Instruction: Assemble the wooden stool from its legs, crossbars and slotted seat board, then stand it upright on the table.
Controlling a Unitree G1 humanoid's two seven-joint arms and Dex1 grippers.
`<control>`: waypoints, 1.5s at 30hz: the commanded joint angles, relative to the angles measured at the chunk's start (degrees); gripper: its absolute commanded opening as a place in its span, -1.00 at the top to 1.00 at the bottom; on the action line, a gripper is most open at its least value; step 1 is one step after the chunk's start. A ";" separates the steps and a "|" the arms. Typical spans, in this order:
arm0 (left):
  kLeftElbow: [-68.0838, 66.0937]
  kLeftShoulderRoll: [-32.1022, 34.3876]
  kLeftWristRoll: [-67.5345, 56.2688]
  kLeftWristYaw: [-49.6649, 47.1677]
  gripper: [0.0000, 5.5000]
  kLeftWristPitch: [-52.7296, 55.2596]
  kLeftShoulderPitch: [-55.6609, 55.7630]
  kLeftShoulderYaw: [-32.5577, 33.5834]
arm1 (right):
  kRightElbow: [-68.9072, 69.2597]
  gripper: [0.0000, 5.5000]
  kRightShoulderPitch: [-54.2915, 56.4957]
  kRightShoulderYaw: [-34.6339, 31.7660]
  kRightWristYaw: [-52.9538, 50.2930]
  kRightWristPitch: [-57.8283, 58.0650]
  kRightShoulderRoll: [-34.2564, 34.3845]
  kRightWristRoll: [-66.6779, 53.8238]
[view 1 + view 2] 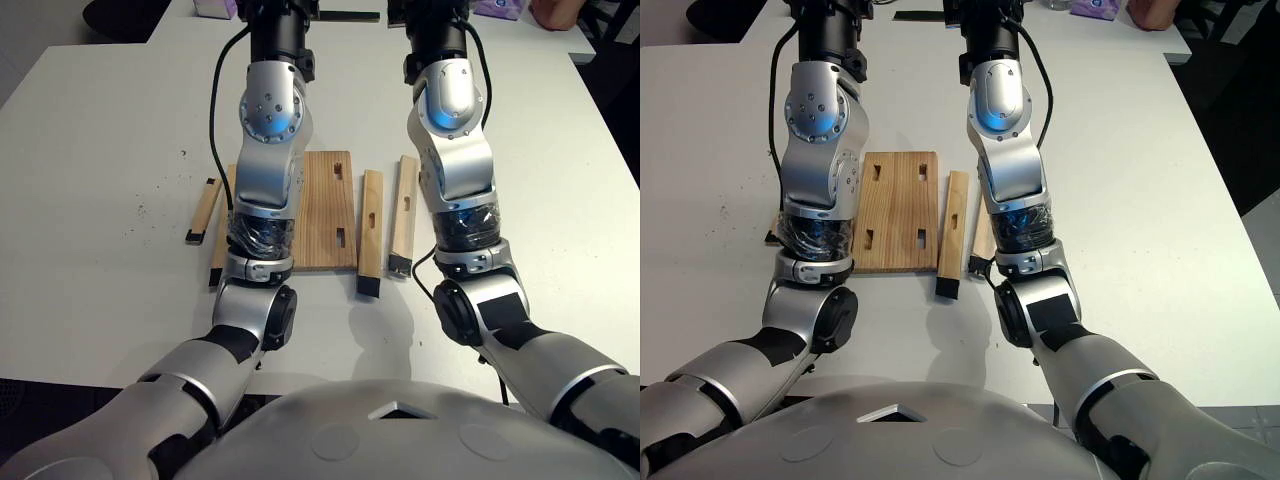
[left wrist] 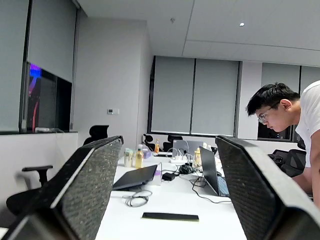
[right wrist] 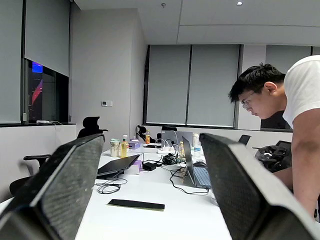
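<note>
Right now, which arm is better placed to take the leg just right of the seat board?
Right, probably: the leg lies near the right arm; the seat board separates it from the left arm.

Head stereo pair is mounted high, looking forward and steeply down past the left forearm (image 1: 268,150) and right forearm (image 1: 455,150) onto the white table (image 1: 100,150). It is close in, with the slotted seat board (image 1: 325,210) flat at mid-frame. The two eyes share almost the whole tabletop; the right eye is offset sideways, so the board sits further left in it. Each wrist camera sits low behind its gripper, facing level along the table into the room. The left gripper (image 2: 169,145) and right gripper (image 3: 152,140) each frame their view with padded fingers spread apart. Both wrist views share the black strip (image 2: 170,217), the open laptop (image 2: 212,170) and the grey blinds (image 2: 195,95).
</note>
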State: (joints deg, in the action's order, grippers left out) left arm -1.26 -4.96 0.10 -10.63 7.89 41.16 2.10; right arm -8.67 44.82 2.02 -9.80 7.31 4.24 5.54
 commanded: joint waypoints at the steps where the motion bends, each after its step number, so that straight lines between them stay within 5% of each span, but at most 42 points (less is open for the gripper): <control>1: 1.03 -0.72 -2.53 1.14 -0.25 1.59 -1.37 0.84 | 1.21 -0.28 -0.36 0.11 0.05 0.55 0.18 0.24; 45: 0.27 -0.43 -1.67 0.48 -0.24 0.86 -1.39 -0.21 | 0.75 -0.18 -1.71 0.69 -0.48 -1.10 0.99 1.90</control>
State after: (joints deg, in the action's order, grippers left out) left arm -0.82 -5.21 -2.10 -9.98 8.34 39.47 2.13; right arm -8.35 43.47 2.43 -10.66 6.08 5.29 7.50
